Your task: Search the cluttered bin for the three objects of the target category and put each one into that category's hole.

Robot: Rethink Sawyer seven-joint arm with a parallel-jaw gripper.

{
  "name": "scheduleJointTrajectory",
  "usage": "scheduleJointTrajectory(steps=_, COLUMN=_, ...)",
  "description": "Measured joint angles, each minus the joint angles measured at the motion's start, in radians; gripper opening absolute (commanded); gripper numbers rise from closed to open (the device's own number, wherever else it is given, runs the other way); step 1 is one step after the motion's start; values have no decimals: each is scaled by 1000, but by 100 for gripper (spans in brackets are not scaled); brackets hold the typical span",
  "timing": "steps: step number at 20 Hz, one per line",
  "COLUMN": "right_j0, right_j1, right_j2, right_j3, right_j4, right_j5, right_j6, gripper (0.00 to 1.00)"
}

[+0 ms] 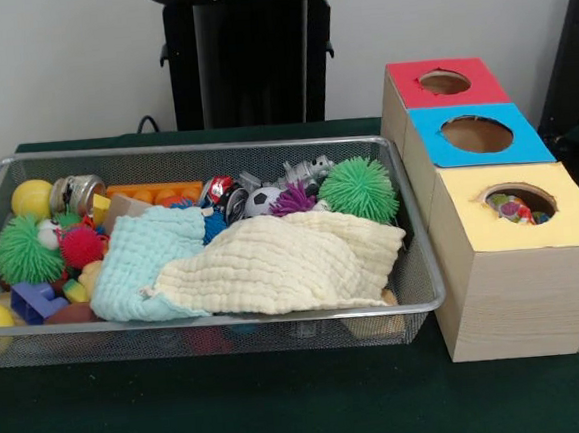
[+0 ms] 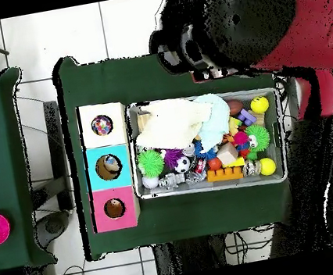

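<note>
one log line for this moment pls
gripper: in view from above only | bin: cluttered, cloths on top | yellow box: toys inside | arm: drawn back

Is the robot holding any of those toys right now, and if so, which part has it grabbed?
It cannot be told. The robot's arm and gripper show only from above, and nothing is seen lifted from the bin.
</note>
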Motion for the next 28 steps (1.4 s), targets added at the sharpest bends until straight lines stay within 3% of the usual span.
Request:
scheduleJointTrajectory(steps=22, right_j0=18, right_j1=55, right_j2=0, right_j3=172, right_j4=-7, right_j5=-179, right_j6=0, gripper=0)
scheduleJointTrajectory(steps=28, right_j0=23, right_j1=74, right_j2=2, right_j3=205, right_j4=-10, right_j5=-279, right_j6=0, gripper=0)
